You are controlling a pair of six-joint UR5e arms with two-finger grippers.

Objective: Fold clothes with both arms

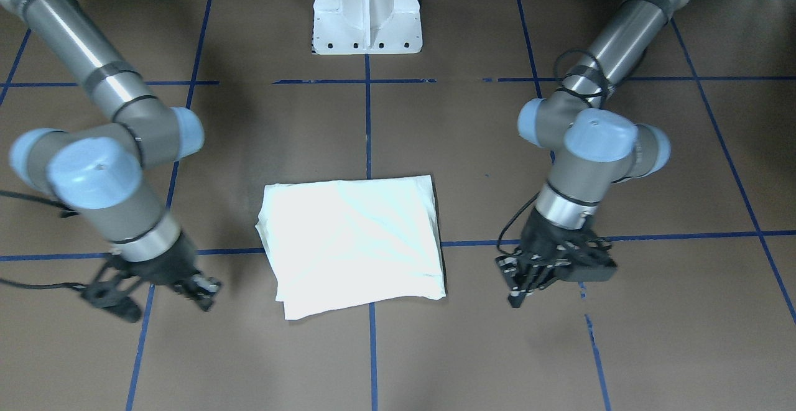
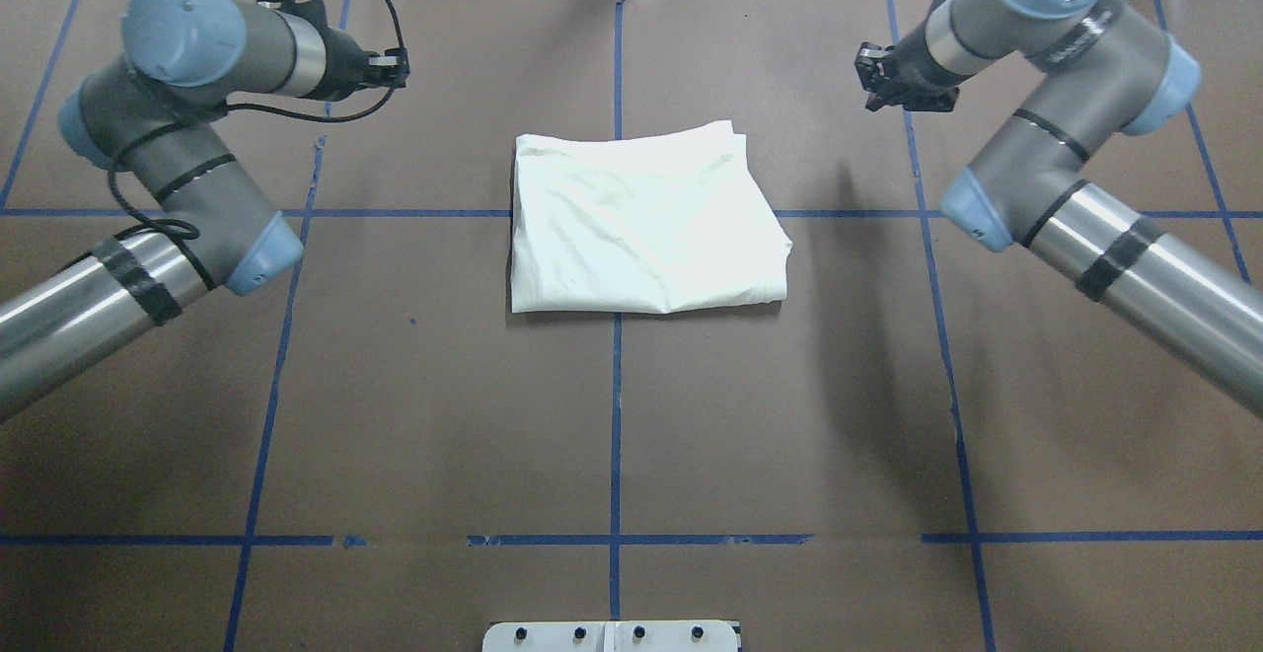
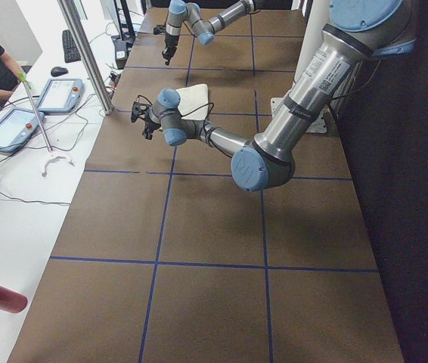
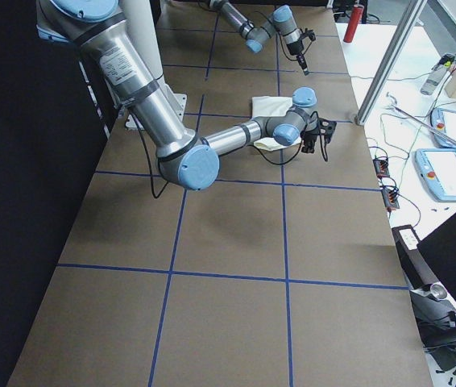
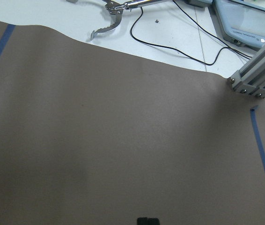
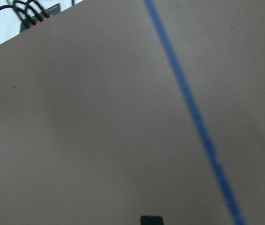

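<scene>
I see the cream T-shirt folded square mid-frame on the table, done I think, so the left gripper upper left and right gripper upper right hang well apart from it, jaws pressed together, empty.

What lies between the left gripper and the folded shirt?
Only bare brown table cover lies between the left gripper and the shirt, as the overhead view shows.

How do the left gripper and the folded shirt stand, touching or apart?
Apart. The overhead view shows bare table between the left gripper and the folded shirt.
</scene>
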